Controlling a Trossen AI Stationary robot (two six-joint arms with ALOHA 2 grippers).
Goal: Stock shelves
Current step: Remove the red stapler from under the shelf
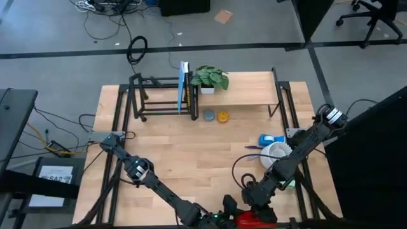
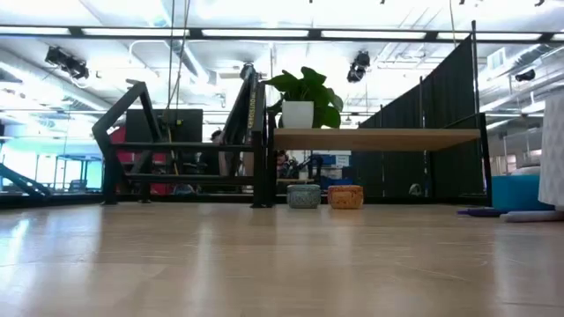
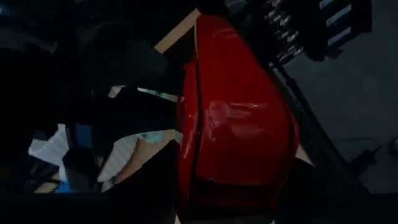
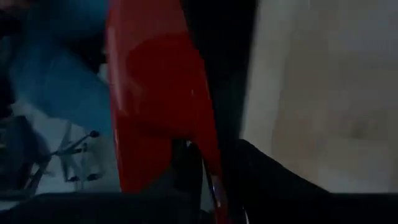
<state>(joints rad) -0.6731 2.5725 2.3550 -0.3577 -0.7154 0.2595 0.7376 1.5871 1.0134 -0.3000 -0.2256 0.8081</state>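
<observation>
A glossy red object (image 3: 233,118) fills both wrist cams, both arms folded low at the table's near edge; can't tell what either gripper's doing. Plank-top stand (image 1: 245,89) and black rod rack (image 1: 159,95) sit along the far side, with a potted plant (image 1: 208,79) on the stand.

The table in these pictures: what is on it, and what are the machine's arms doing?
Plank-top stand: one, light wood on black legs, far side.
Rod rack: one, black, left of the stand.
Book: one, blue and white, upright at the rack's right end.
Potted plant: one, green in a white pot, on the plank.
Small pots: two, grey and orange, under the plank.
White and blue items: right side.
Red object: one, near edge.
Left gripper and right gripper: both at the red object.
</observation>
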